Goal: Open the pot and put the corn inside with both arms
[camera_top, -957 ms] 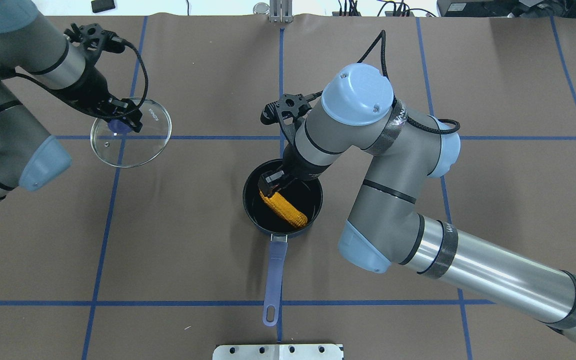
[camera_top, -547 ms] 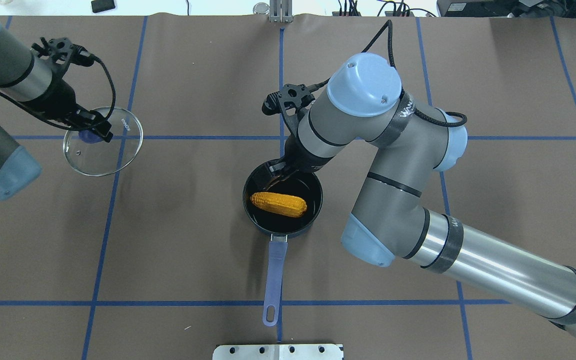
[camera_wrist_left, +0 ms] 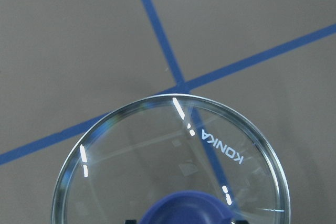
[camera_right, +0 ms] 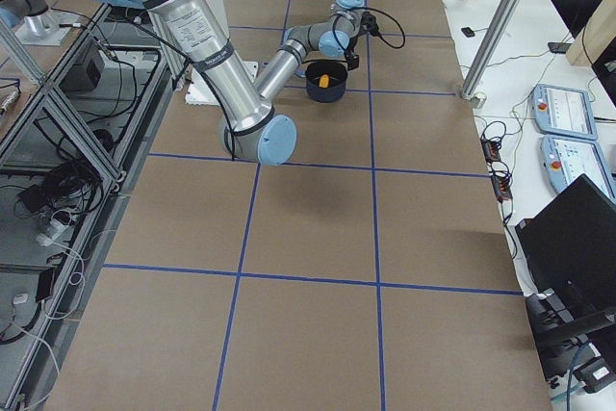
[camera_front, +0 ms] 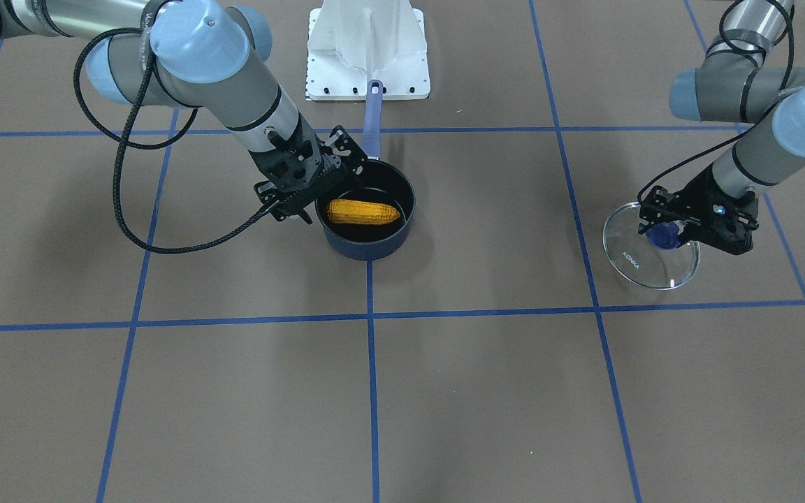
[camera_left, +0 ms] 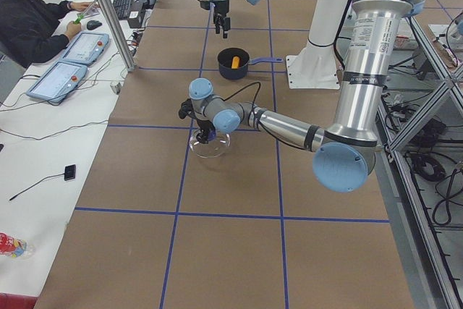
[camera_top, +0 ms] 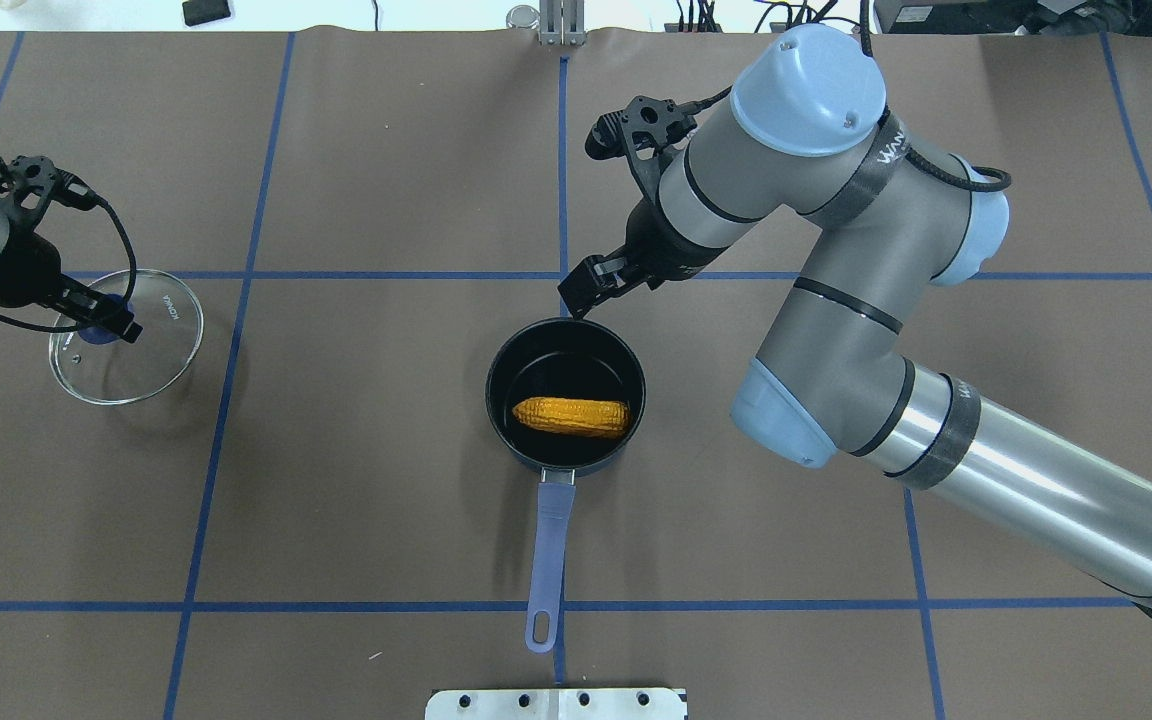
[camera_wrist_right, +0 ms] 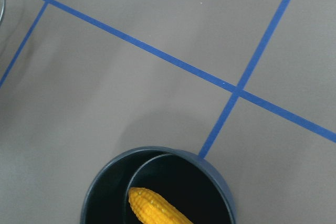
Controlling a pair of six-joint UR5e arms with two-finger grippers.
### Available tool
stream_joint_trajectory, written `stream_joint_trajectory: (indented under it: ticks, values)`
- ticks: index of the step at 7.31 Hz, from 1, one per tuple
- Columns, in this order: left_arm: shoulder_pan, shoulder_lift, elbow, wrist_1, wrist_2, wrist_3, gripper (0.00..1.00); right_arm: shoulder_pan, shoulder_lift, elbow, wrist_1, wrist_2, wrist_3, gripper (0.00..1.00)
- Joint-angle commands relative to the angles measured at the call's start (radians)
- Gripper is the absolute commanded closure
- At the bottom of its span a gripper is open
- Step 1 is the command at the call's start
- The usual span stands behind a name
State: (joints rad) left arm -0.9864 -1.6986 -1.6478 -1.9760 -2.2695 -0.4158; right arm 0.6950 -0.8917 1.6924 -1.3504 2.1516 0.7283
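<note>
The dark navy pot [camera_top: 496,372] stood uncovered mid-table, its purple-blue handle [camera_top: 548,550] toward the robot, the orange-yellow corn [camera_top: 571,416] lying flat across its black bottom. Just beyond the far rim hung the right gripper [camera_top: 584,288], jaws apart and empty. Well aside, the left gripper [camera_top: 106,320] clenched the blue knob [camera_front: 662,239] of the glass lid [camera_top: 151,355].

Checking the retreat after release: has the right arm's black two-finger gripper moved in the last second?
Yes. The right gripper left the dark navy pot, now beyond its far rim.
</note>
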Motion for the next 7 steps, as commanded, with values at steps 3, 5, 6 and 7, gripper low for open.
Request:
stream_joint_trajectory:
  ticks: [3,5,6,7]
  values:
    - [0.006,-0.001,0.046,-0.023,-0.027,0.003,0.39,0.003,-0.013,0.001,0.001,0.001,-0.010,0.00]
    - [0.006,-0.007,0.046,-0.023,-0.044,0.000,0.38,0.005,-0.013,0.001,0.001,0.001,-0.009,0.00]
    - [0.006,-0.010,0.045,-0.024,-0.056,-0.004,0.13,0.005,-0.013,0.001,0.001,0.001,-0.010,0.00]
    - [0.008,-0.010,0.048,-0.024,-0.056,-0.008,0.03,0.005,-0.013,0.001,0.001,0.001,-0.010,0.00]
